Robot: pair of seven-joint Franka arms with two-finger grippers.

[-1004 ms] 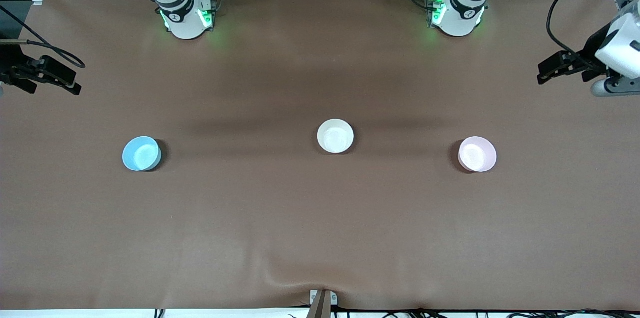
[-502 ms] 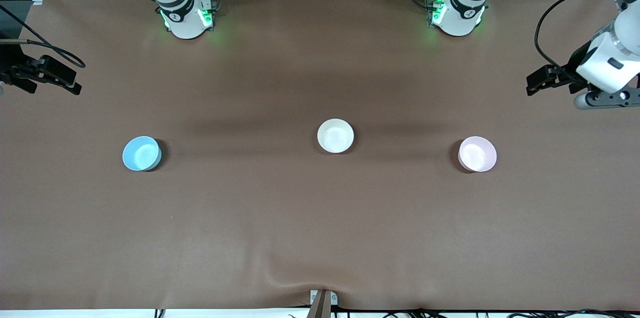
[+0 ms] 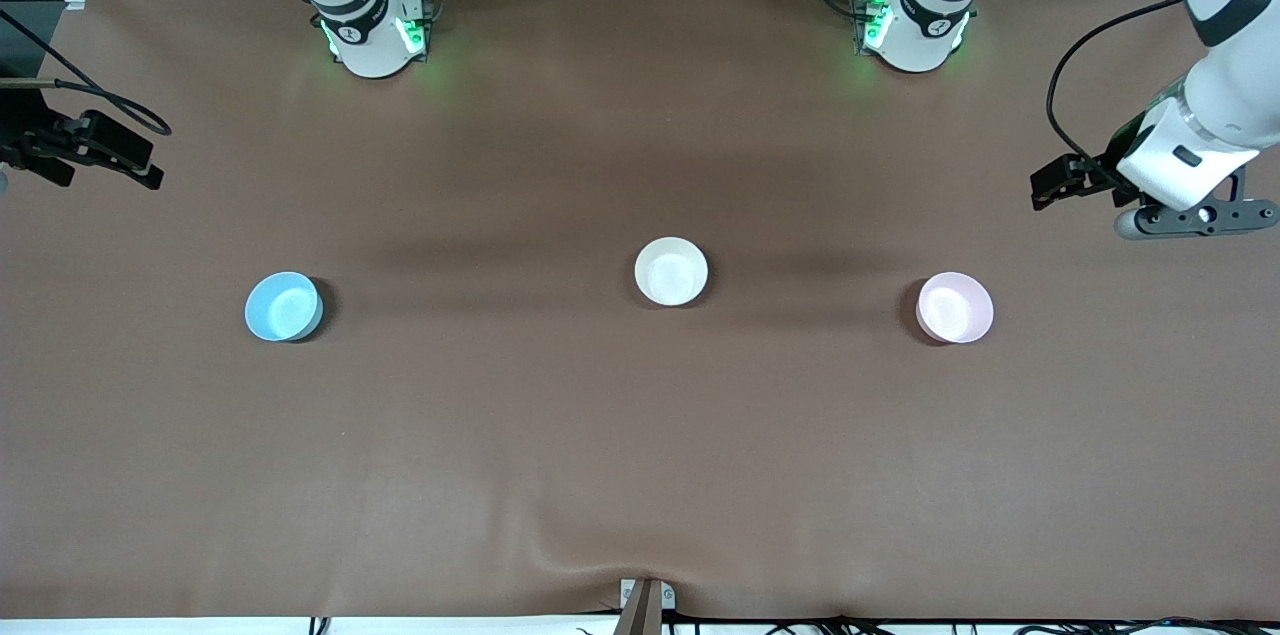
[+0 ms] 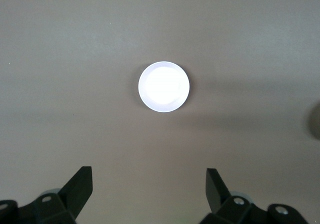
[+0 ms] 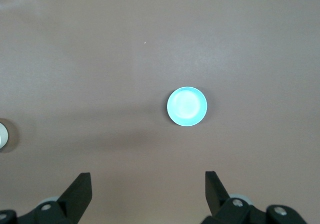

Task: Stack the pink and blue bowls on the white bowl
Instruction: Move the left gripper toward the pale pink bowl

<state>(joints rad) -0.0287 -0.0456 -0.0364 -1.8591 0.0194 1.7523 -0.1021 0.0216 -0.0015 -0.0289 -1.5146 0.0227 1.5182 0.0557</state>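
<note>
Three bowls sit on my brown table [image 3: 640,435], spread in a loose row and well apart from one another: the blue bowl [image 3: 284,306] toward the right arm's end, the white bowl [image 3: 671,270] in the middle and a little farther from the front camera than the other two, and the pink bowl [image 3: 956,307] toward the left arm's end. All three are upright, and nothing is stacked yet. My left gripper [image 4: 149,190] hangs high over the table at the left arm's end, its fingers [image 4: 80,185] spread wide with nothing between them; its wrist camera looks straight down on the pink bowl (washed out almost white there by glare) [image 4: 164,86]. My right gripper [image 5: 148,190] hangs over the right arm's end of the table, likewise wide open and empty, and its wrist view shows the blue bowl [image 5: 186,106] on the table below, clear of the fingers.
</note>
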